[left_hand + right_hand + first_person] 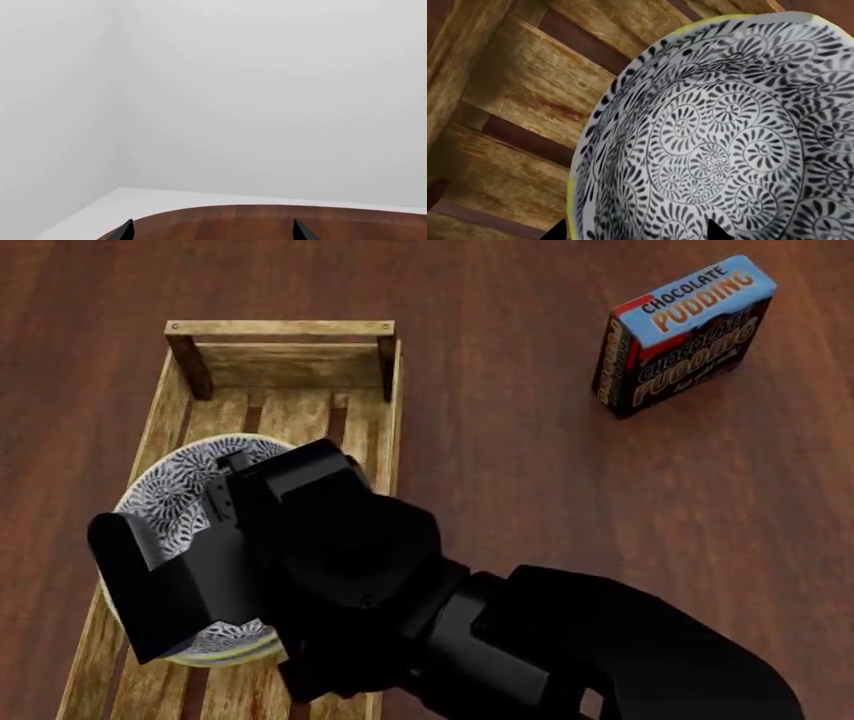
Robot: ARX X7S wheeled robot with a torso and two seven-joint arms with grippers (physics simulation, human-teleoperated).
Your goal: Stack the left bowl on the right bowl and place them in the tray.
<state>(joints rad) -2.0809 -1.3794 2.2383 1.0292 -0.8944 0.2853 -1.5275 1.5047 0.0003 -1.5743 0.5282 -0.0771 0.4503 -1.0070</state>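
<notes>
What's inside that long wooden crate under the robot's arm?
Patterned bowls sit in the tray: a whitish rim at the top, a yellow-green rim beneath. The right gripper covers their middle, so how they nest is hidden.

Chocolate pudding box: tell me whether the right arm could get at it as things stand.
Probably yes. The chocolate pudding box stands alone on bare table, nothing beside it. But the right gripper is down at the bowls in the tray, so it must lift clear first.
</notes>
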